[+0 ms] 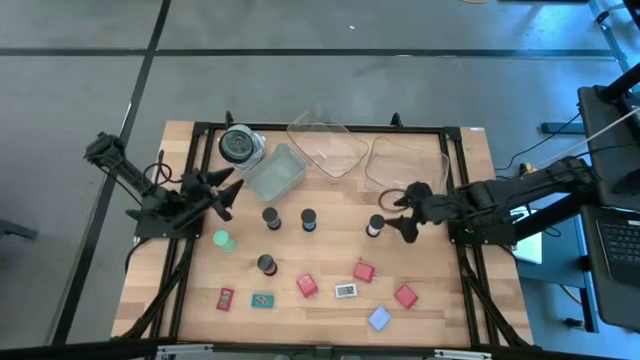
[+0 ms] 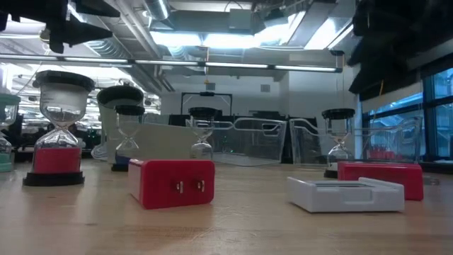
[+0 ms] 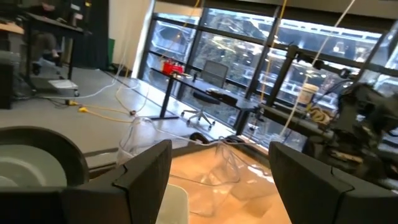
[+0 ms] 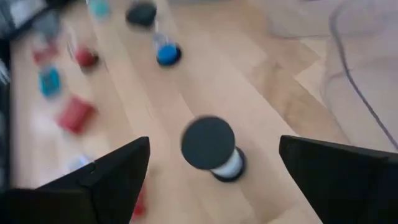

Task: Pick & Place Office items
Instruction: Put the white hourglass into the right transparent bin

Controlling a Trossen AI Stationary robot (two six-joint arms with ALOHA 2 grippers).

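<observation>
Office items lie scattered over the wooden table (image 1: 440,300). They include several black-capped hourglasses such as one (image 1: 271,217), red blocks (image 1: 307,286), a white flat piece (image 1: 346,291), a pale-blue one (image 1: 379,318) and a teal one (image 1: 262,300). My right gripper (image 1: 392,210) hangs open just right of an hourglass (image 1: 375,226). In the right wrist view this hourglass (image 4: 211,148) stands upright below and between the two fingers, untouched. My left gripper (image 1: 232,190) is open and holds nothing, raised at the table's left beside the jar (image 1: 238,146).
Three clear trays (image 1: 326,145), (image 1: 405,165), (image 1: 275,172) stand along the far side, next to the round jar with a dark lid. In the low view a red block (image 2: 172,183) and the white flat piece (image 2: 347,193) lie nearest the front edge.
</observation>
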